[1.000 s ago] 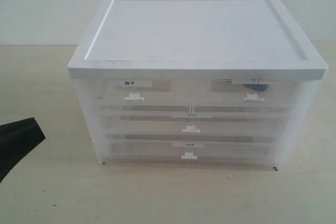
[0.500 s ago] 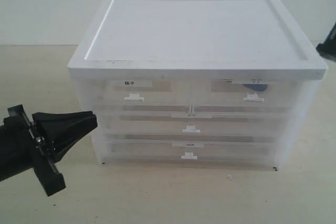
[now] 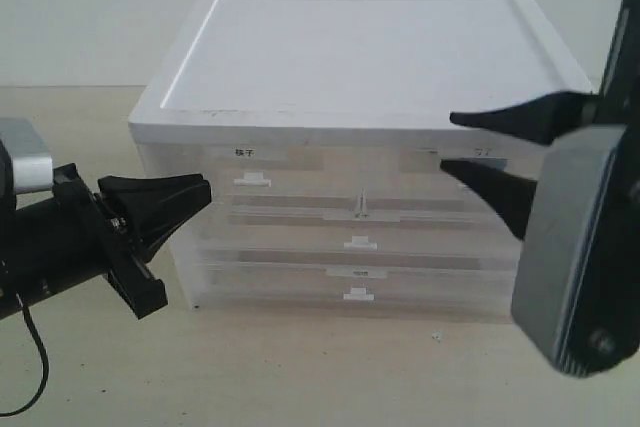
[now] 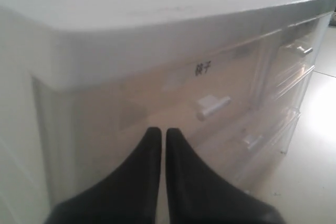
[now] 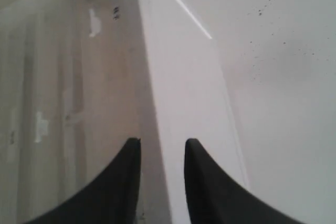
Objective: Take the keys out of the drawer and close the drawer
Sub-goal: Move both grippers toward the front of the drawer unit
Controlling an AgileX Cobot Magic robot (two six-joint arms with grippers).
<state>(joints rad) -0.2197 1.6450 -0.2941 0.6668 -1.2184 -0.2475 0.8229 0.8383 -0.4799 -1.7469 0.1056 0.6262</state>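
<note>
While the left tool (image 4: 159,131) is closed, the right tool (image 5: 163,142) gapes empty.

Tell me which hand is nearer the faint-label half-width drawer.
Right. The right hand is open at the front edge of the cabinet, over the drawer; the left hand, shut, is across beside the bolder-labelled drawer.
</note>
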